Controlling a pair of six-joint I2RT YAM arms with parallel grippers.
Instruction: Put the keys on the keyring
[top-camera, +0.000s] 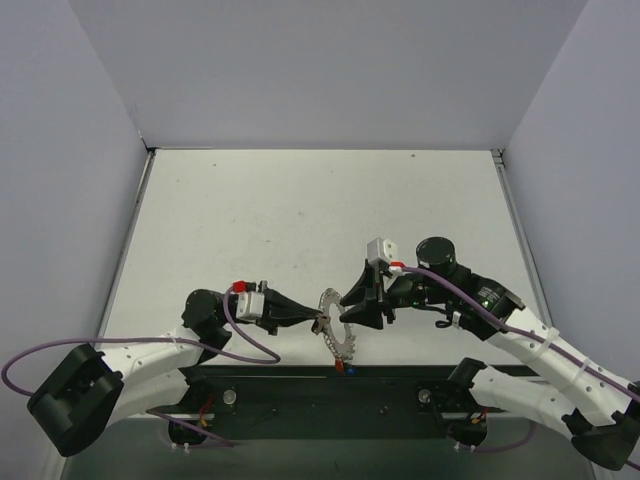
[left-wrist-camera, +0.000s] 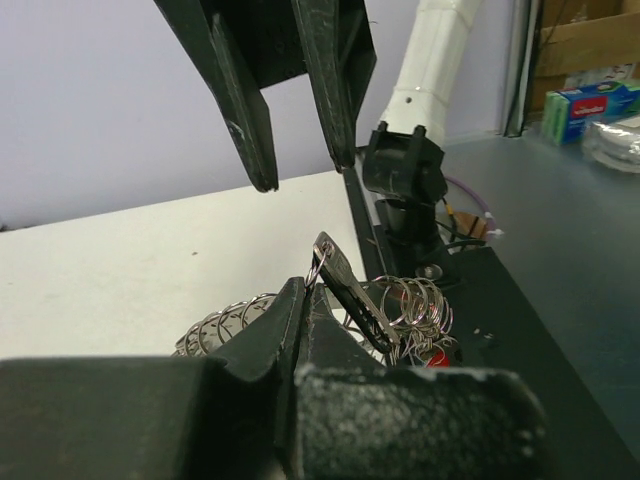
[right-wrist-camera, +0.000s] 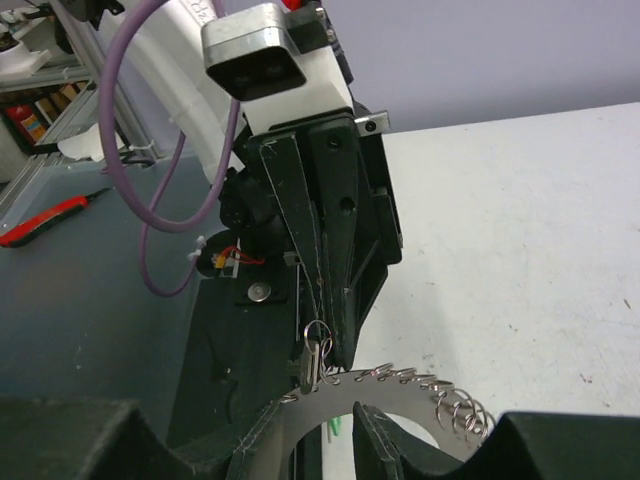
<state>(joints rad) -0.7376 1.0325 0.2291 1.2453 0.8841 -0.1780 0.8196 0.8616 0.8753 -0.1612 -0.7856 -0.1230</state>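
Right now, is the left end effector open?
No, the left end effector is pinched shut on the rim of the keyring.

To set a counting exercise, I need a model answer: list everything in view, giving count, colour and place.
keyring: one, grey, at the table's near edge
small rings: many, silver, along the keyring's rim
keys: two heads plain, red and blue, at the keyring's near end
table: one, white, centre
walls: three, pale lilac, around the table
left fingers: two, black, shut on the keyring's rim
right fingers: two, black, open, just right of the keyring
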